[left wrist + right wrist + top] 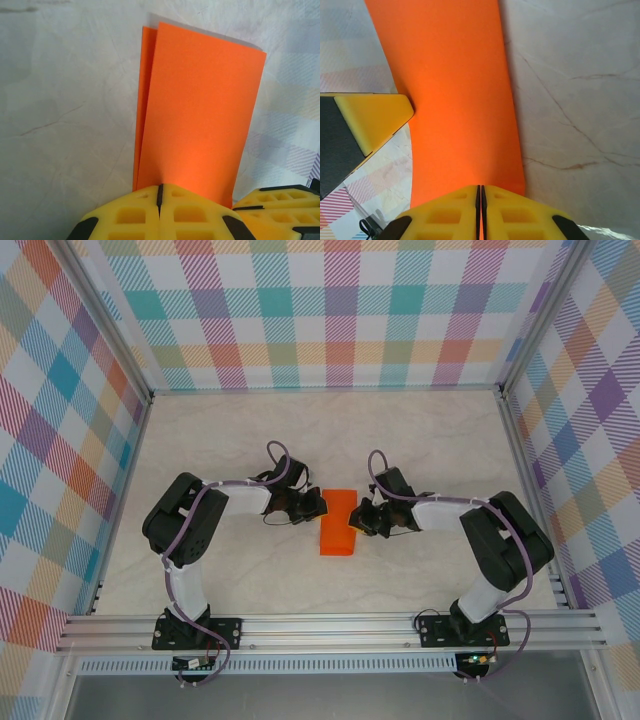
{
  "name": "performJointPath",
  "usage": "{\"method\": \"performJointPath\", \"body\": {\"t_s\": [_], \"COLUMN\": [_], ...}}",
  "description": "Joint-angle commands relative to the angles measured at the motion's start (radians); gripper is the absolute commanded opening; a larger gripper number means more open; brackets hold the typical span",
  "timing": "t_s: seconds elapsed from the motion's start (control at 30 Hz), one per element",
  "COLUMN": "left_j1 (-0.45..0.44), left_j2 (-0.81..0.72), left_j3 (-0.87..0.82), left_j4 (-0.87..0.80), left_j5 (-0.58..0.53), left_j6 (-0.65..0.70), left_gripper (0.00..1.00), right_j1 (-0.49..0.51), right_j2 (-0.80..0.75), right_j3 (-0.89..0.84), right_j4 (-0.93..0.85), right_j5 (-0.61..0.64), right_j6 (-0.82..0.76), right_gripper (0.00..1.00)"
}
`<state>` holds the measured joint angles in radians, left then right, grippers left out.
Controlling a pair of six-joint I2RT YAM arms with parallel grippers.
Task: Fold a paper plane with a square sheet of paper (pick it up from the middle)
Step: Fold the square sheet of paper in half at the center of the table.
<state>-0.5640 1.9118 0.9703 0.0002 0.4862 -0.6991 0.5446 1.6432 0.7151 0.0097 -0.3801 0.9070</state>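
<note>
**Jaws shut at both flanks of the thin, bright orange square sheet of paper (338,522), folded double**

Left gripper (160,200) first. Its two yellow, honeycomb-moulded fingers are pressed flat together, with only a dark seam between them. Their tips sit at the near edge of the folded paper. The right gripper (481,200) looks the same, yellow fingers closed tight with the tips against the opposite long edge. I cannot tell whether either pair has any paper caught in the seam or simply bears on it.

Each wrist camera catches the other arm's yellow finger (280,205) just beside the sheet.

From above, the paper is a narrow rectangle between the two grippers, its long side running away from the arm bases. The left gripper meets its far half and the right gripper its middle. Up close the two layers are not quite aligned, and a strip of the under layer shows along one long edge. I cannot say whether the sheet lies fully flat or is raised a little.

It sits at the middle of a pale, marble-patterned tabletop (420,440) with thin grey-brown veins and a matte finish.

Silver aluminium rails (330,625) run along the near edge, where the black arm bases are bolted, and slimmer posts stand at the corners.

Walls of pastel plaid (330,310) in teal, pink, orange and violet checks close in the left, back and right sides.
</note>
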Motion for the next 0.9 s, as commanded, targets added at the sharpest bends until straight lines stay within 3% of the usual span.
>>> {"method": "performJointPath", "body": {"t_s": [0.0,0.57,0.87], "left_j1": [-0.014,-0.014,-0.016], "left_j2": [0.127,0.137,0.133], "left_j3": [-0.077,-0.095,-0.098], "left_j4": [-0.222,-0.213,-0.213], "left_j5": [-0.209,-0.227,-0.228], "left_j6": [0.000,-0.014,-0.017], "left_gripper": [0.01,0.00,0.01], "right_j1": [0.009,0.023,0.042], "right_j2": [0.022,0.024,-0.060], "right_j3": [-0.007,-0.080,-0.003], "right_j4": [0.050,-0.017,-0.060], "right_j5": [-0.023,-0.051,-0.068], "right_j6": [0.041,-0.018,-0.057], "right_gripper": [0.12,0.12,0.13]}}
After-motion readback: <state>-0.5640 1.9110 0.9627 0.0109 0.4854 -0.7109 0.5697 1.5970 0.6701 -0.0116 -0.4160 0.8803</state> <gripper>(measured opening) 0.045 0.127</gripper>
